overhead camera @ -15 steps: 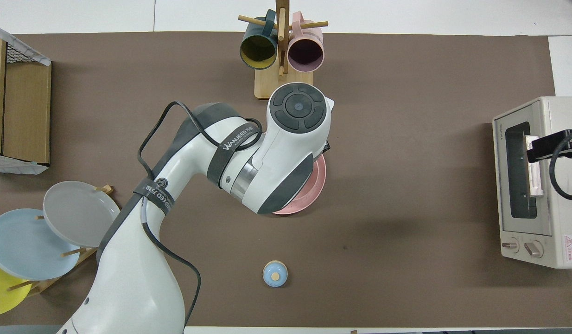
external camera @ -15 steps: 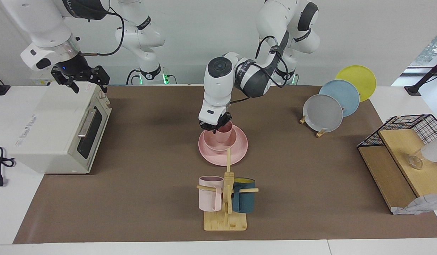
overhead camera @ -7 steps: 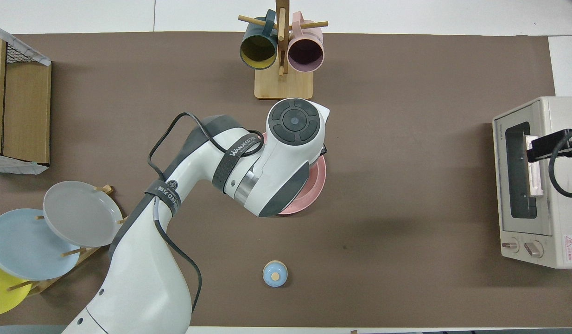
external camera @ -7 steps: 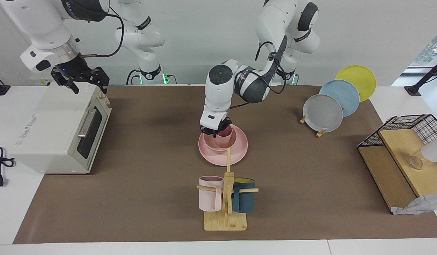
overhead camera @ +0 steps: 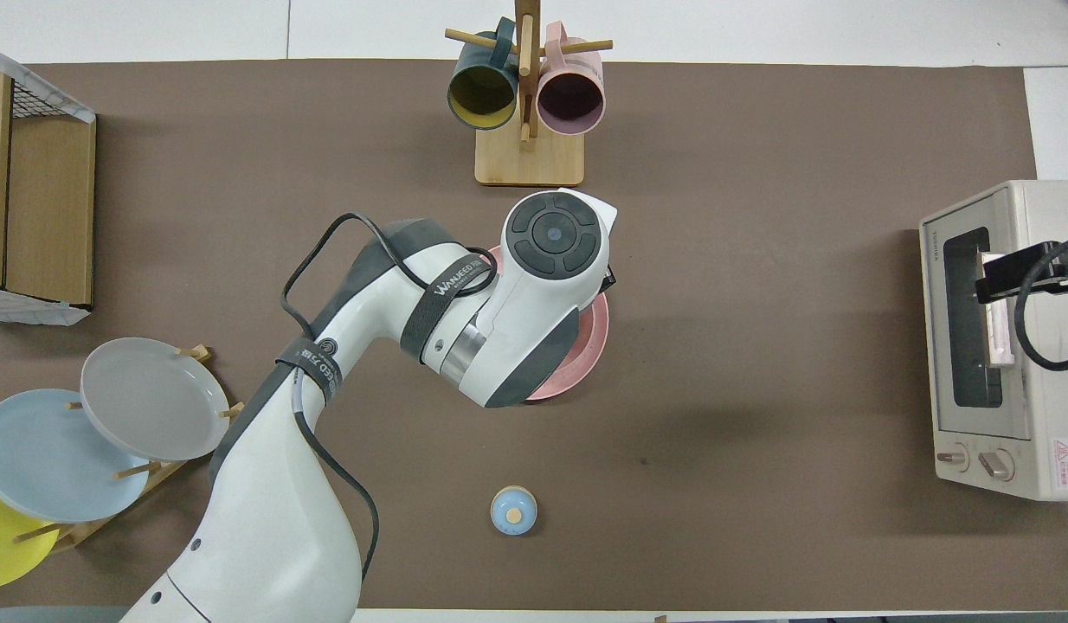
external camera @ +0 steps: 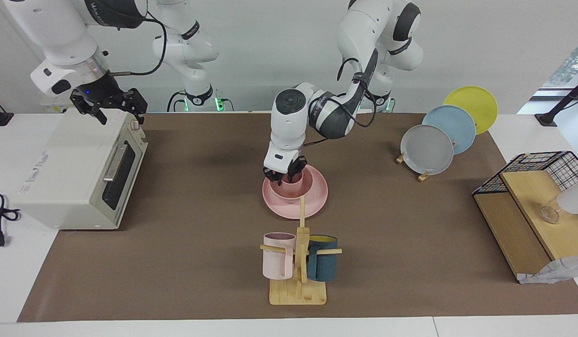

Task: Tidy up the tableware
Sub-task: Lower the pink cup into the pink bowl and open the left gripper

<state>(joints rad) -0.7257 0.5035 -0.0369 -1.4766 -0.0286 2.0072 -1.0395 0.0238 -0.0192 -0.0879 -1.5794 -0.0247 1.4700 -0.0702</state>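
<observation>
The pink plate [external camera: 317, 195] lies mid-table, and its rim shows in the overhead view [overhead camera: 588, 350]. The pink bowl [external camera: 289, 191] sits on it. The pink cup [external camera: 297, 181] stands upright, low inside the bowl. My left gripper [external camera: 283, 177] reaches down over the bowl and is opening at the cup's rim. In the overhead view the left arm hides the cup and bowl. My right gripper [external camera: 113, 110] is open and empty, and waits above the toaster oven [external camera: 69, 164] at the right arm's end.
A wooden mug stand [external camera: 298, 262] with a pale pink and a teal mug is farther from the robots than the plate. Grey, blue and yellow plates stand in a rack [external camera: 427, 149]. A wire-and-wood shelf [external camera: 537, 206] stands at the left arm's end. A small blue knob [overhead camera: 513, 510] lies nearer the robots.
My left gripper has lowered the pink cup from just above the bowl down into it. The right gripper stayed above the toaster oven.
</observation>
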